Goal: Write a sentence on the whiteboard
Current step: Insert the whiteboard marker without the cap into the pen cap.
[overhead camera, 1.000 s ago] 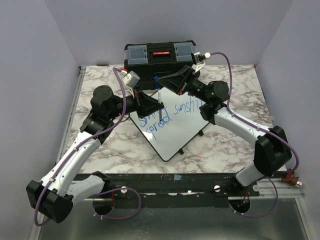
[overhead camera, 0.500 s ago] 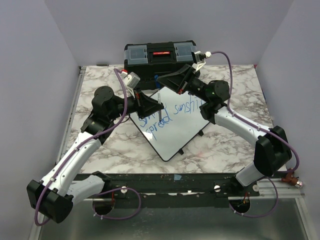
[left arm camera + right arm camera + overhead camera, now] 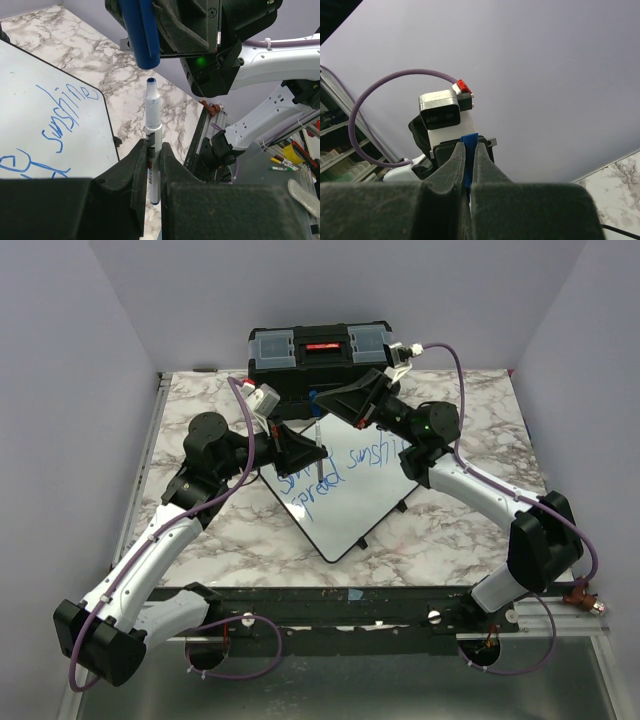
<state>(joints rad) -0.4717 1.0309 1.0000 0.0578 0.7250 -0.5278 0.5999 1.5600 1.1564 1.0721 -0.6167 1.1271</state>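
Note:
The whiteboard (image 3: 352,508) lies turned like a diamond on the marble table, with the blue sentence (image 3: 338,472) in two lines on it, "sunshine" (image 3: 64,111) legible. My left gripper (image 3: 308,448) is shut on an uncapped white marker (image 3: 152,131) held upright over the board's far corner, blue tip up. Just above that tip hangs the blue cap (image 3: 142,30), with a small gap between them. My right gripper (image 3: 322,400) is shut on that cap (image 3: 469,139), seen between its fingers (image 3: 454,160) in the right wrist view.
A black toolbox (image 3: 318,352) with a red handle stands at the back of the table, right behind both grippers. The left wrist's camera housing (image 3: 440,111) sits to the left of the right gripper. A metal rail (image 3: 150,455) runs along the table's left edge.

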